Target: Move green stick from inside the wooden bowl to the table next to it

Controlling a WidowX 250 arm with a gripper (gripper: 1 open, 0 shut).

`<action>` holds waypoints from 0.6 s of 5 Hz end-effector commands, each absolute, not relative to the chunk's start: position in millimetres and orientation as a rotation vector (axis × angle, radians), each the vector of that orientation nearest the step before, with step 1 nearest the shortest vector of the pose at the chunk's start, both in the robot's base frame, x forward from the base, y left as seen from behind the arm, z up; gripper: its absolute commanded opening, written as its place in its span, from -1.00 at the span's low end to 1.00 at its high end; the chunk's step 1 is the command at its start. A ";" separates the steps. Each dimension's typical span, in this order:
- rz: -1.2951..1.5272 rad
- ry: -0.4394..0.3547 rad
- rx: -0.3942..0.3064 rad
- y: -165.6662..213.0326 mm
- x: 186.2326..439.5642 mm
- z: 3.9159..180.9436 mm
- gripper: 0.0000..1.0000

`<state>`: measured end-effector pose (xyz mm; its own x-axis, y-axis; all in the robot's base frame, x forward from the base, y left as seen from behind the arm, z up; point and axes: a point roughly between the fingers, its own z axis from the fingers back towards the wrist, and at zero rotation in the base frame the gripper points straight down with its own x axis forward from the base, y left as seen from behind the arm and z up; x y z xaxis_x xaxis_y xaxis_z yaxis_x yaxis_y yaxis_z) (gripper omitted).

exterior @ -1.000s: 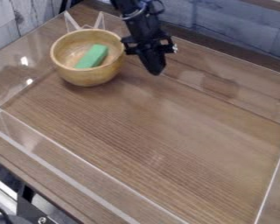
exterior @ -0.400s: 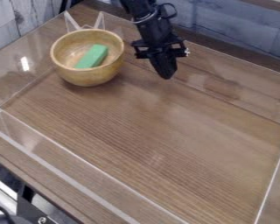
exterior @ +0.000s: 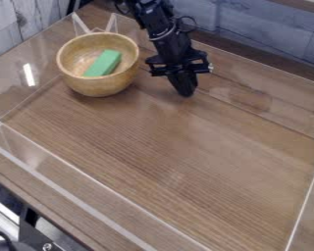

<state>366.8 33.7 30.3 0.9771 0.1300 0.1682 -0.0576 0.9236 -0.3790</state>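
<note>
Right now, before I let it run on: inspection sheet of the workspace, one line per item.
Surface: brown wood-grain table, bordered by low clear acrylic walls.
Job's things: green stick lies inside the wooden bowl, near the back left corner; not yet moved out.
Clutter: nothing seen on the tabletop besides the bowl.
Grippers: gripper black, pointing steeply down at the table just right of the bowl, shut, holding nothing visible.
Cables: dark cabling at the bottom left corner outside the wall; too small to detail.
Surroundings: grey tiled wall behind the table.
</note>
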 end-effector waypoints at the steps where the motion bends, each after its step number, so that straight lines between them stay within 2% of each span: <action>1: 0.091 -0.263 -0.361 44.4 374.6 60.2 1.00; 3: 0.066 -0.249 -0.362 59.3 368.0 60.6 1.00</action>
